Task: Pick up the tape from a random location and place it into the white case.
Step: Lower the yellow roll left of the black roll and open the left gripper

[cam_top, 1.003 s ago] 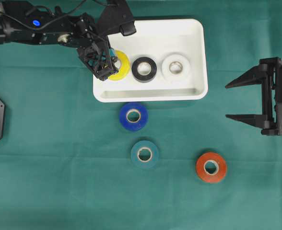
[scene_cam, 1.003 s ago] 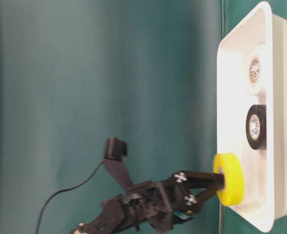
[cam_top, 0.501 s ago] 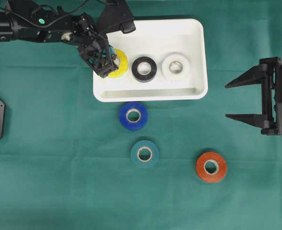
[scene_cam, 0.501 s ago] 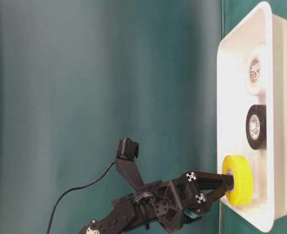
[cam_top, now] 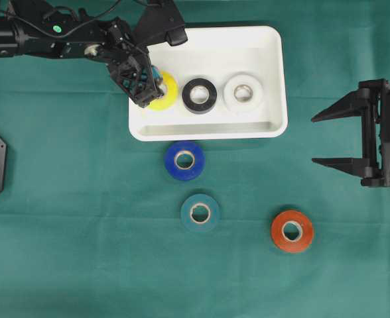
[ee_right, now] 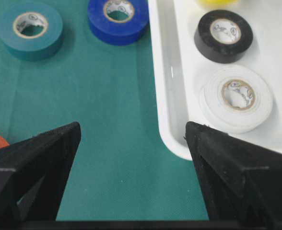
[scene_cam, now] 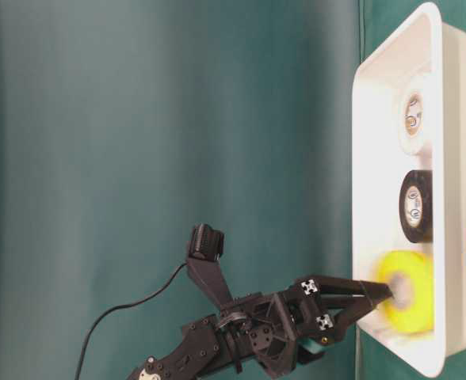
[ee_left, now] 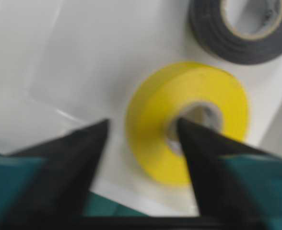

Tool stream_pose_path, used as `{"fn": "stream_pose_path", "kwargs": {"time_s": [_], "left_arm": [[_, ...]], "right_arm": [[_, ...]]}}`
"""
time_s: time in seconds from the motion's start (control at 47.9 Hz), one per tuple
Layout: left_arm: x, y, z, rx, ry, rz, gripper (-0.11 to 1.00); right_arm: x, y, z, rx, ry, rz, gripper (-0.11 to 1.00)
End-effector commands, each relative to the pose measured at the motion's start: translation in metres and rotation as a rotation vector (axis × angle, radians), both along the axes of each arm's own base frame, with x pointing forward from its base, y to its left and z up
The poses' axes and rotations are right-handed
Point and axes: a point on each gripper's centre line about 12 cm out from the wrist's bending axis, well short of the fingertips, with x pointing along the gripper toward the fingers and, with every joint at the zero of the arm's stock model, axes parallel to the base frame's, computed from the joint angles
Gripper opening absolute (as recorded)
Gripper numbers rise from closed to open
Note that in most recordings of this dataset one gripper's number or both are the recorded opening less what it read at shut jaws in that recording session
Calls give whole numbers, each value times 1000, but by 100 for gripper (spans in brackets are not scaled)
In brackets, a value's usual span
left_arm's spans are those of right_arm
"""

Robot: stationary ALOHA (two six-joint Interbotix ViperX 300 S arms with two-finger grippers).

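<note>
The yellow tape [cam_top: 165, 91] lies in the left end of the white case [cam_top: 208, 136], blurred in the table-level view [scene_cam: 411, 294]. My left gripper [cam_top: 150, 89] hangs over it with its jaws open. In the left wrist view [ee_left: 143, 122] one finger reaches into the roll's core and the other stands clear of the outer wall of the yellow tape [ee_left: 150, 129]. The right gripper [cam_top: 313, 140] is open and empty, right of the case, above bare cloth [ee_right: 132, 127].
A black roll [cam_top: 199, 96] and a white roll [cam_top: 242, 93] also lie in the case. On the green cloth in front of it sit a blue roll [cam_top: 184, 160], a teal roll [cam_top: 199, 212] and an orange roll [cam_top: 292, 231].
The left gripper lowered the yellow tape into the case, then its jaws opened and the roll dropped onto the case floor. The right arm has not moved.
</note>
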Motion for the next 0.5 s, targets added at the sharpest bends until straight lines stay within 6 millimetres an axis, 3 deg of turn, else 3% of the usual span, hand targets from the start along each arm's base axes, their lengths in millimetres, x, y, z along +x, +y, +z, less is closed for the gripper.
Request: {"fn": "stream_pose_path", "kwargs": {"time_s": [0.0,0.084,0.146,0.48], "left_arm": [[5,2,13,22,-34,-13,72],[5,2,12,30,-28,-32,92],[5,2,13,32,-27,-35,99],[5,2,16,34,-28,-37,99]], "right_arm": [[5,0,9,-3,-27,1,87],[4,-1,9,-3,-24,0,87],[5,-1,9,-4,-26,0,87],[5,-1,9,-3,-27,0,87]]}}
